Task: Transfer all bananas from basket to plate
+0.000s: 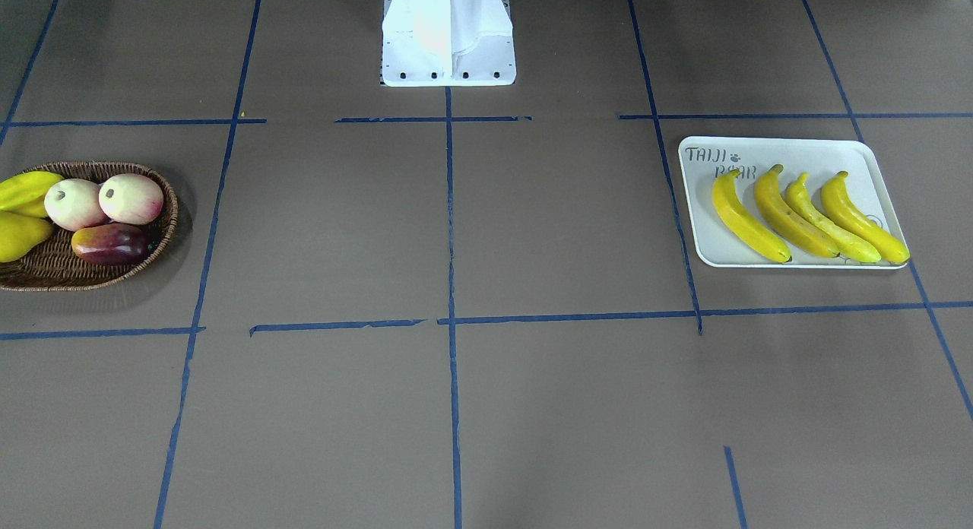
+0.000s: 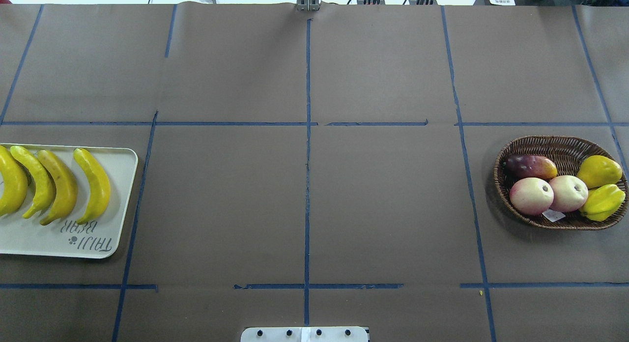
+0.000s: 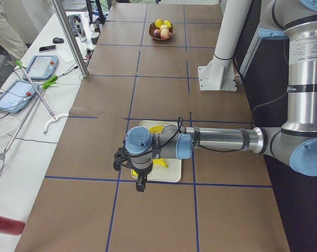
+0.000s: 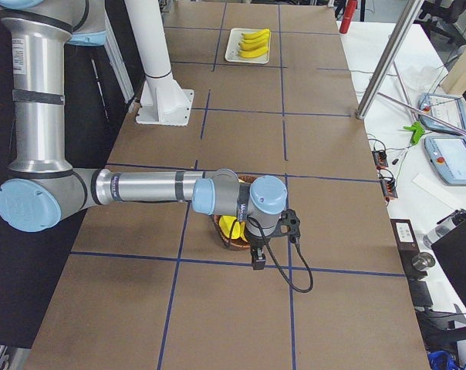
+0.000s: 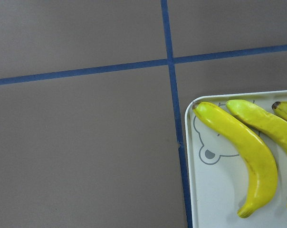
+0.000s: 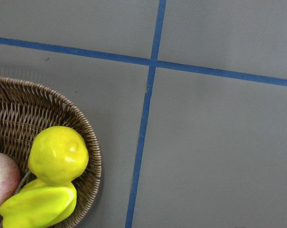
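Several yellow bananas (image 1: 806,213) lie side by side on the white plate (image 1: 806,155) at the table's left end; they show again as bananas (image 2: 54,185) on the plate (image 2: 59,241), and the left wrist view shows a banana (image 5: 238,147). The wicker basket (image 2: 555,145) at the right end holds no bananas. My left gripper (image 3: 141,185) hangs over the plate's (image 3: 171,176) outer edge. My right gripper (image 4: 258,262) hangs over the outer rim of the basket (image 4: 231,245). Both grippers show only in the side views, so I cannot tell their state.
The basket holds two pink apples (image 2: 533,195), a dark red mango (image 2: 531,166), a yellow pear (image 2: 598,171) and a yellow-green star fruit (image 2: 602,202). The robot's white base (image 1: 448,35) stands mid-table. A side bench with tablets (image 3: 40,65) and a metal post (image 3: 69,37) runs along the far edge.
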### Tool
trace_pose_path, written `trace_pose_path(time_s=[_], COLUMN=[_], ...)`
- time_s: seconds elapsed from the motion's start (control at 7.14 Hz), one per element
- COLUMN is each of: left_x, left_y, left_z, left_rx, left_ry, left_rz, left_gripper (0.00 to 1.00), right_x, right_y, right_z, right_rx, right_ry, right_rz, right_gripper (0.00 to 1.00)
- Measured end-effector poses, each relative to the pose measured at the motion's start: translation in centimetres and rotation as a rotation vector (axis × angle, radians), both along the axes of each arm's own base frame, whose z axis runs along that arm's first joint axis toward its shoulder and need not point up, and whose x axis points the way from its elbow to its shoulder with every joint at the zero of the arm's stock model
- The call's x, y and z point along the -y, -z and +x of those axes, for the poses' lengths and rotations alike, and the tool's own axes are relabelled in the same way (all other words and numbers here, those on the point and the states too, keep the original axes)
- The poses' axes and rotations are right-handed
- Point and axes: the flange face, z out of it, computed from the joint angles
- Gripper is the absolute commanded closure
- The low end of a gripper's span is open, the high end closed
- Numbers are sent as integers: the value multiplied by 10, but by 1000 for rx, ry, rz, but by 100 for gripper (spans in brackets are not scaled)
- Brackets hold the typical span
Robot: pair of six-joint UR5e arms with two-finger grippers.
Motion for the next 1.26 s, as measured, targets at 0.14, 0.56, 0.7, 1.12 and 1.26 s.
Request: trace_pose_path(time_s=[0.14, 0.56, 0.7, 1.12, 1.26], left_x=[3, 2, 2, 3, 4], left_y=[2, 5, 6, 8, 9], left_z=[0, 2, 2, 3, 3], left_rx=[3, 11, 13, 14, 15], left_ry=[1, -7, -9, -11, -12], left_rz=[4, 13, 18, 21, 23], left_gripper=[0, 0, 0, 0, 0], right_x=[0, 1, 2, 3, 3], right_y=[1, 1, 2, 3, 3], right_z=[0, 0, 0, 0, 0], right_rx=[1, 1, 1, 1, 1], right_ry=[-2, -3, -3, -3, -3], right_rz=[0, 0, 1, 3, 4], right_gripper=[0, 0, 0, 0, 0])
